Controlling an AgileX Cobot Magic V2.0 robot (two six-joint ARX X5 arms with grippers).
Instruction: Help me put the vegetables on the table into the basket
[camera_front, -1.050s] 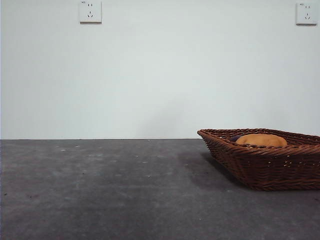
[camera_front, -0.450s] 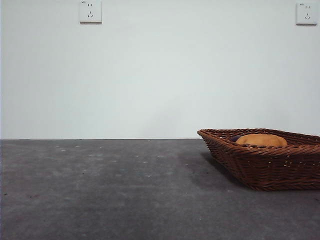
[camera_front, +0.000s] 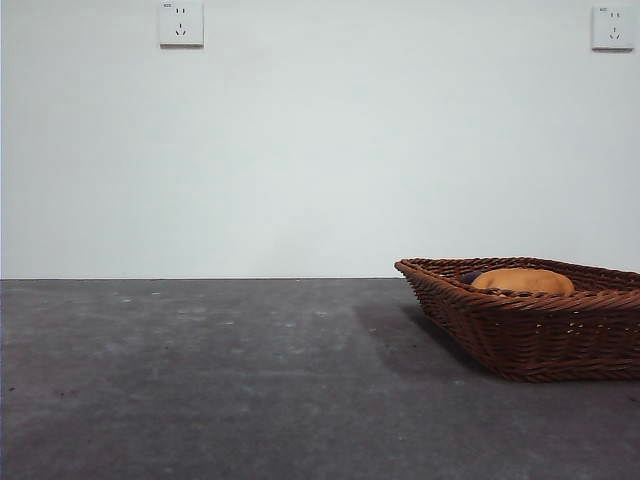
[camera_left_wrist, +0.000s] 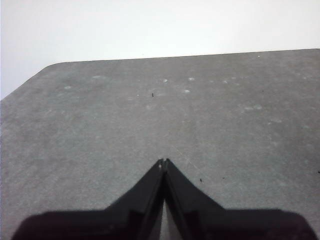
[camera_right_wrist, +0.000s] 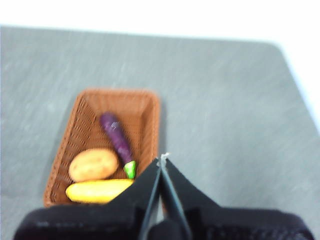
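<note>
The basket (camera_right_wrist: 102, 147) already holds all three vegetables: the eggplant (camera_right_wrist: 117, 140) lies along the middle, the potato (camera_right_wrist: 93, 164) at about 8 o'clock from it, and the yellow vegetable (camera_right_wrist: 97, 190) just beside the potato at the near wall. The right gripper (camera_right_wrist: 162, 159) hovers high at about 5 o'clock from the basket, jaws closed and empty, and the left gripper (camera_left_wrist: 163, 162), also closed on nothing, hangs over the bare table (camera_left_wrist: 150, 115). I judge that the task is finished, so the good move is only to keep both arms high and well apart from the braided rim.

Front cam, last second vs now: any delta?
No visible change. The basket sits in the same spot on the table, the potato still showing above its rim. No arm enters the front view in any picture.
</note>
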